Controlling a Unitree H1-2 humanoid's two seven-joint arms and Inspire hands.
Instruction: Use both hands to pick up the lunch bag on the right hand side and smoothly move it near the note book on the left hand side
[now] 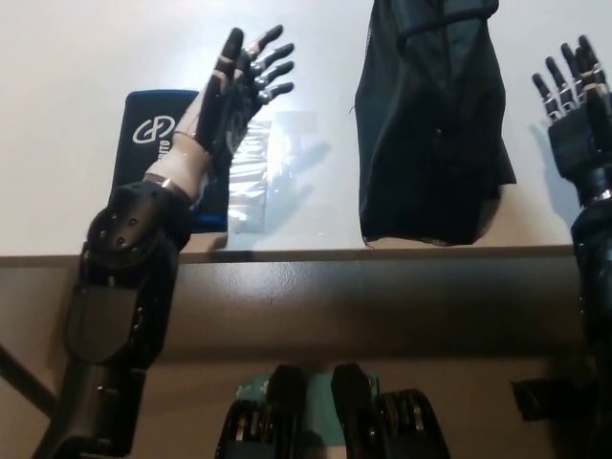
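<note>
Notebook (153,139), blue and black, lies at the counter's (57,115) left. My left hand (229,96) hovers over its right edge, fingers (273,53) spread, empty. Lunch bag (430,124), dark, sits well apart to the right. My right hand (574,110) hangs just beyond it, fingers apart, holding nothing.

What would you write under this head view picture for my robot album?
Both hands open: left hand over the notebook, right hand beside the dark lunch bag, not yet touching it.
</note>
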